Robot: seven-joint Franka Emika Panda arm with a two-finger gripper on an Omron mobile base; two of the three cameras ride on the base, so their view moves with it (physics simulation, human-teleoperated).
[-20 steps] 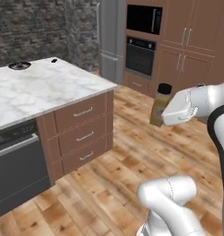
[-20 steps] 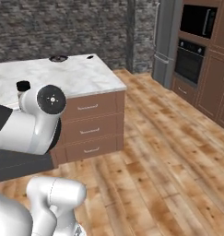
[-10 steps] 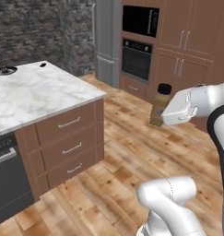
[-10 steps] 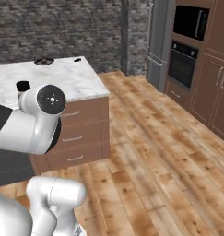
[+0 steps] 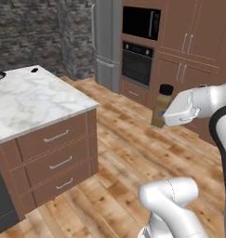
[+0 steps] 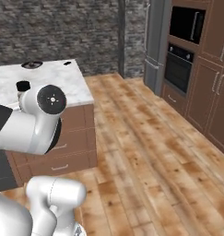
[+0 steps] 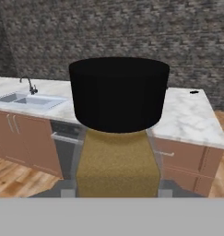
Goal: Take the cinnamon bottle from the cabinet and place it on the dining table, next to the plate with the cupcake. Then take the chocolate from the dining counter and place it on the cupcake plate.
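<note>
Left base view: my claw (image 5: 166,116) is mostly hidden behind my white hand; it holds the cinnamon bottle (image 5: 161,106) upright above the wood floor (image 5: 133,153). Tan body, black cap. The marble counter (image 5: 30,100) stands well apart to the left, its far end cut off.

Right base view: my arm covers the bottle except its cap (image 6: 23,85).

Hand view: the bottle (image 7: 118,138) blocks the middle; a sink (image 7: 26,99) lies behind it.
</note>
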